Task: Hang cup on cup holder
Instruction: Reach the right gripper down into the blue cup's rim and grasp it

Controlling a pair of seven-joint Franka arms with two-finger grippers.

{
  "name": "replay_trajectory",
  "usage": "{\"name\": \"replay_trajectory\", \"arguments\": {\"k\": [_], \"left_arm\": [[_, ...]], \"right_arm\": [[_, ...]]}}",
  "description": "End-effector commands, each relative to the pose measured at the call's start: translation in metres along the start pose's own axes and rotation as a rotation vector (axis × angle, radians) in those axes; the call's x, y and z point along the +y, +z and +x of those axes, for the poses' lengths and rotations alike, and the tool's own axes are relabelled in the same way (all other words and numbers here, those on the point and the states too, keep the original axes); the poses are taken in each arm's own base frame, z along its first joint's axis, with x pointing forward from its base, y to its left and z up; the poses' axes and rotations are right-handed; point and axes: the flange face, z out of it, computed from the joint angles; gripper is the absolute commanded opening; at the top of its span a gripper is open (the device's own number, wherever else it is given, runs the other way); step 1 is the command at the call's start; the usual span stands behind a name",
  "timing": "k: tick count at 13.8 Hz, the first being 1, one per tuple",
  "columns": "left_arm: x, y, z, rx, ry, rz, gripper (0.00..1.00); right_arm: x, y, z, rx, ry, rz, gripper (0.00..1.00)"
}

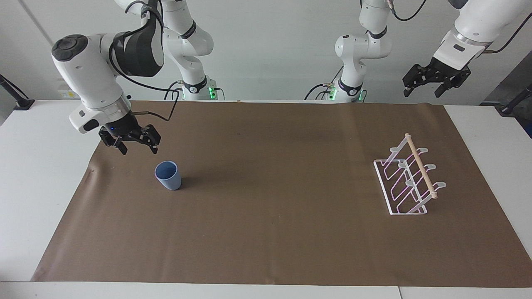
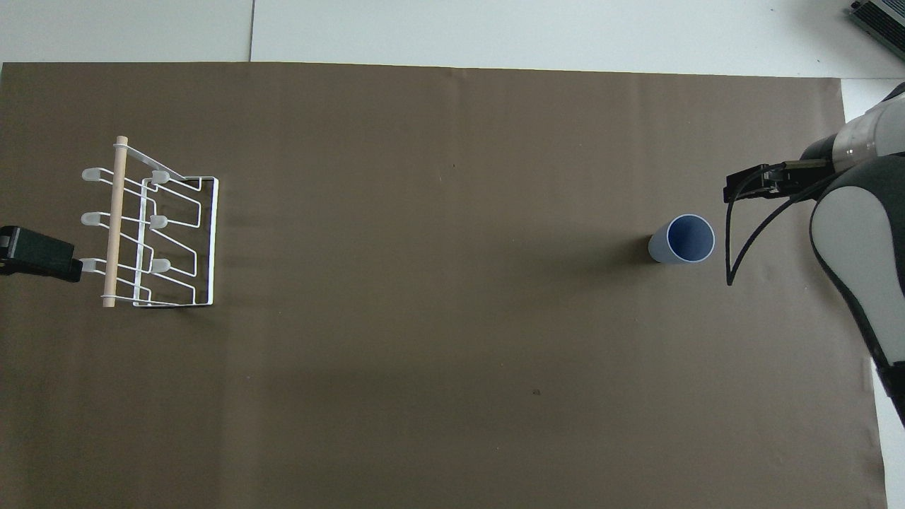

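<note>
The light-blue cup [image 1: 168,175] stands upright, mouth up, on the brown mat toward the right arm's end of the table; it also shows in the overhead view [image 2: 682,239]. The white wire cup holder [image 1: 409,178] with its wooden dowel stands toward the left arm's end [image 2: 152,226], with nothing on its prongs. My right gripper [image 1: 139,150] is open and empty, high over the mat near the cup and apart from it [image 2: 742,189]. My left gripper [image 1: 423,90] is open and empty, and waits high above the table's edge near the holder's end [image 2: 35,254].
The brown mat [image 1: 266,241] covers most of the white table [image 1: 37,174]. A black cable [image 2: 735,240] hangs from the right wrist close to the cup. Black clamp arms [image 1: 16,99] stand at the table's ends.
</note>
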Motion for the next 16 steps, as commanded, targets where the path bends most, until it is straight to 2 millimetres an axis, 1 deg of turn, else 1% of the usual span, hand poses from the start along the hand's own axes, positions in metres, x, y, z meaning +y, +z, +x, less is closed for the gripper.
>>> {"name": "replay_trajectory", "arguments": {"k": [1,5,7,9,10,12,14,16], "left_arm": [[-0.003,0.0,-0.007,-0.005,-0.013,0.019,1.0],[-0.003,0.0,-0.007,-0.005,-0.013,0.019,1.0],[-0.003,0.0,-0.007,-0.005,-0.013,0.019,1.0],[-0.003,0.0,-0.007,-0.005,-0.013,0.019,1.0],[-0.003,0.0,-0.007,-0.005,-0.013,0.019,1.0],[-0.003,0.0,-0.007,-0.005,-0.013,0.019,1.0],[-0.003,0.0,-0.007,-0.005,-0.013,0.019,1.0],[-0.003,0.0,-0.007,-0.007,-0.013,0.019,1.0]], "right_arm": [[0.004,0.038,-0.009,0.015,-0.08,0.014,1.0],[0.009,0.082,-0.021,0.037,-0.129,0.001,1.0],[0.011,0.098,-0.024,0.059,-0.134,-0.005,1.0],[0.013,0.112,-0.022,0.056,-0.133,-0.006,1.0],[0.014,0.115,-0.023,0.058,-0.131,-0.007,1.0],[0.016,0.13,-0.021,0.049,-0.133,-0.007,1.0],[0.026,0.141,-0.02,0.042,-0.124,-0.005,1.0],[0.027,0.139,-0.019,0.033,-0.128,-0.002,1.0]]}}
